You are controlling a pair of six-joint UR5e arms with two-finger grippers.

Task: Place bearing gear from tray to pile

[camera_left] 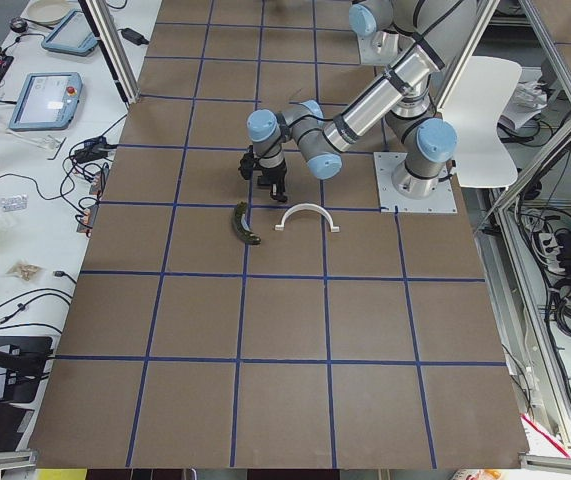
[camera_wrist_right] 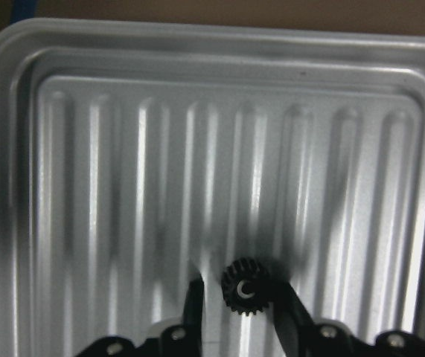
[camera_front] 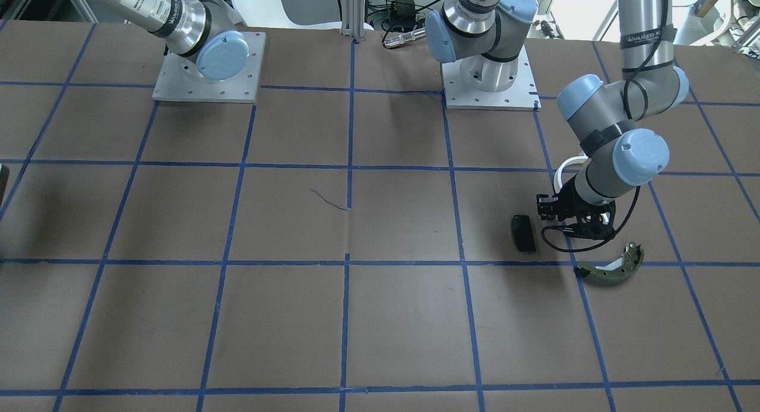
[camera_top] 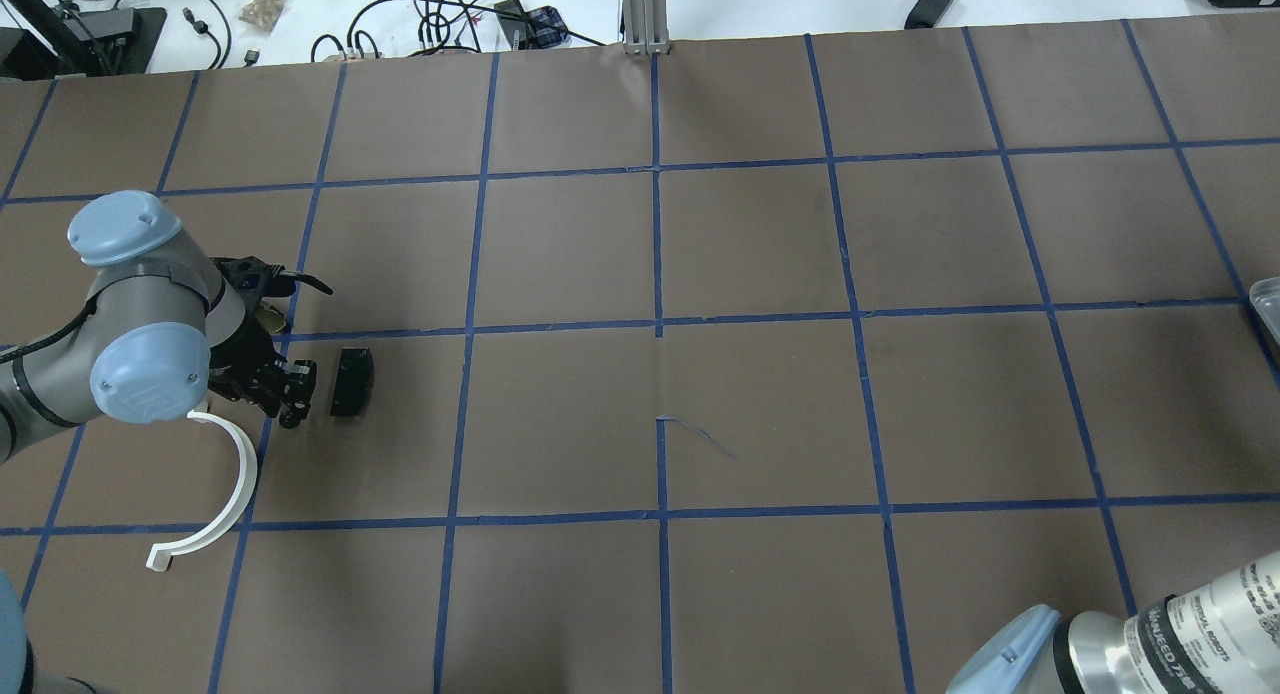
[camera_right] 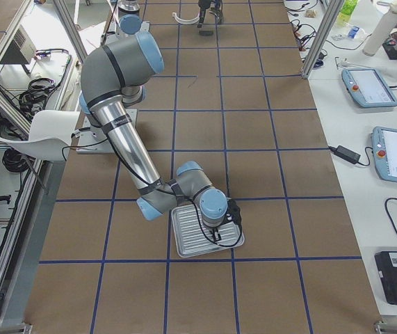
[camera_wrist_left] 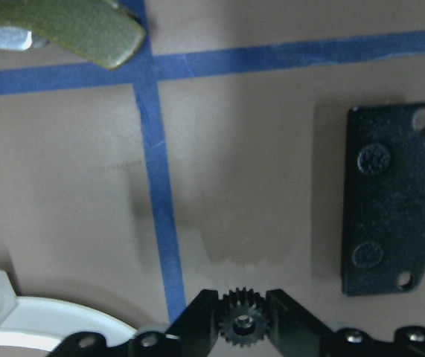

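Left end effector point(camera_wrist_left: 240, 309) grips a bearing gear point(camera_wrist_left: 242, 328).

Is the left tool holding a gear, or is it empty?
Holding one. In the left wrist view, the left tool is shut on a small black toothed gear, with a finger pressed against each side of it.
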